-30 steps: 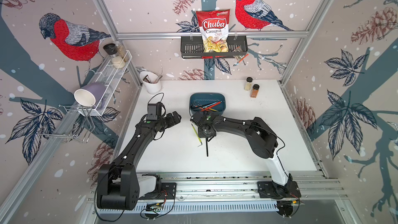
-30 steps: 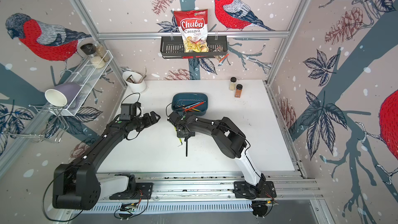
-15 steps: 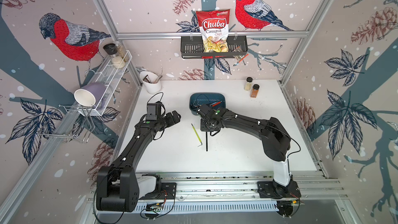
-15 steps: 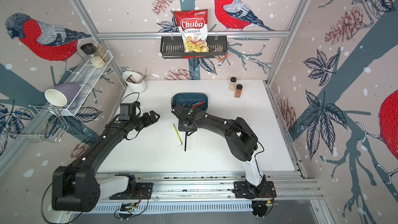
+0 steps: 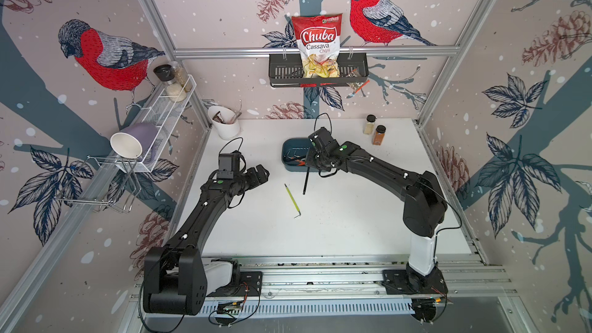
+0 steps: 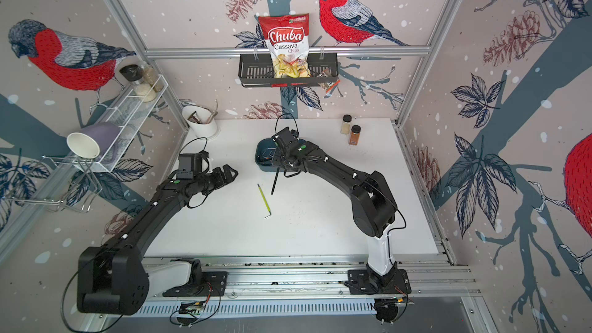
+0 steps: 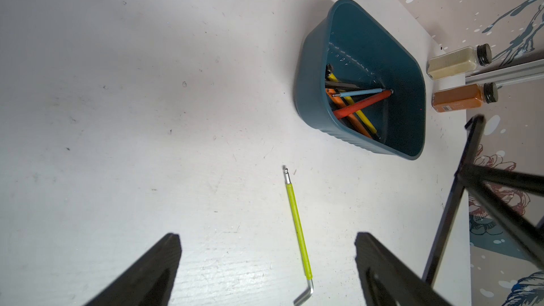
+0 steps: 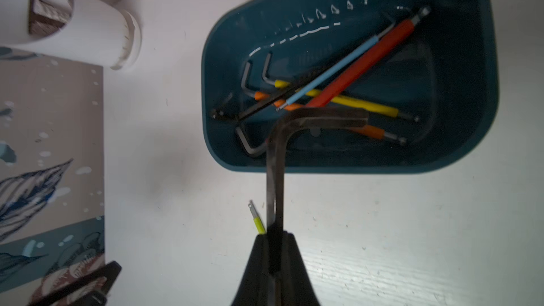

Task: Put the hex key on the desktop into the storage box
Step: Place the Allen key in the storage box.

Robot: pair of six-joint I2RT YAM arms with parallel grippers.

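Observation:
My right gripper (image 8: pixel 275 235) is shut on a black hex key (image 8: pixel 275 172). The key's bent short end reaches over the near rim of the teal storage box (image 8: pixel 212 83). In both top views the key's long shaft (image 5: pixel 305 182) hangs down past the storage box (image 5: pixel 290 168) toward the desktop (image 5: pixel 352 219). Several coloured hex keys lie inside the box. A green-sleeved hex key (image 5: pixel 292 198) lies flat on the desktop. My left gripper (image 7: pixel 268 239) hovers open to the left of the green hex key (image 7: pixel 297 225), touching nothing.
A white cup (image 5: pixel 224 123) with utensils stands at the back left corner, two spice jars (image 5: pixel 374 129) at the back right. A white wire rack (image 5: pixel 160 116) lines the left wall. A black basket (image 5: pixel 317 73) with a chips bag hangs on the back wall.
My right arm has carried the black hex key away from the green one, back toward the storage box, and its bent end now hangs over the rim. The left arm has not moved.

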